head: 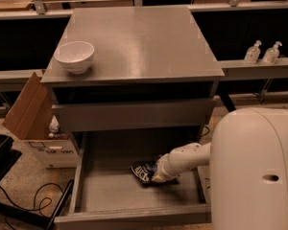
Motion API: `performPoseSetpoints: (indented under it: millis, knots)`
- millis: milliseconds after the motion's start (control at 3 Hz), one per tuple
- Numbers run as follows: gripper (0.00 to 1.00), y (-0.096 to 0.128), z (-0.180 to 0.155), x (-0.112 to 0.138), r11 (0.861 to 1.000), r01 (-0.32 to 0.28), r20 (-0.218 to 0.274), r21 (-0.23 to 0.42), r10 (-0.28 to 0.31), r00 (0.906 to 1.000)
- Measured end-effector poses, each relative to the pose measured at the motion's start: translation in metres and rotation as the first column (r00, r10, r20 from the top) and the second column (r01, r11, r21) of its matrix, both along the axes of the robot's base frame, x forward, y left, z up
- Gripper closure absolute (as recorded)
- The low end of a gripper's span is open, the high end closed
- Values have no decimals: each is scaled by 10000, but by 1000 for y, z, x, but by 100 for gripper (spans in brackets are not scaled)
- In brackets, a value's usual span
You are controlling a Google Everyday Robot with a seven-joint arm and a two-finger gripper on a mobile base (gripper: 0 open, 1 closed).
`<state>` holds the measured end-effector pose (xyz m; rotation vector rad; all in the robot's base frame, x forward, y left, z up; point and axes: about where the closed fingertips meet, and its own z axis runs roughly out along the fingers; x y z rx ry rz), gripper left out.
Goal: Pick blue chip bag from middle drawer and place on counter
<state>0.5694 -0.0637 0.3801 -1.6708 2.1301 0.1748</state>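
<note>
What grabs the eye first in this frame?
The big white robot body fills the lower right of the view, its arm reaching into the open middle drawer. There the gripper sits at the blue chip bag, which lies on the drawer floor right of centre. Up on the counter, a white bowl stands near the front left corner as seen.

Dim warm overhead light, dull sheen across the counter (144,37), white bowl (74,56) brightly lit, dark shadow band beneath the counter edge, middle drawer (115,193) floor shaded, gripper (155,177) in that shade at the blue chip bag (142,171), faint foil glints.
</note>
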Motion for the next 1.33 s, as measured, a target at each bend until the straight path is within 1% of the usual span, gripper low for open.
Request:
performPoseSetpoints:
  millis: [333,667,1000,1333]
  knots:
    - [100,6,8,-8,9997,-229,-132,22,229,9996]
    - [100,12,37,-23,9982,-589,-193,-64,588,9981]
    - [100,23,84,-52,9913,-1278,-467,-302,1263,9909]
    - [100,20,171,-79,9816,-1853,-522,-463,1828,9818]
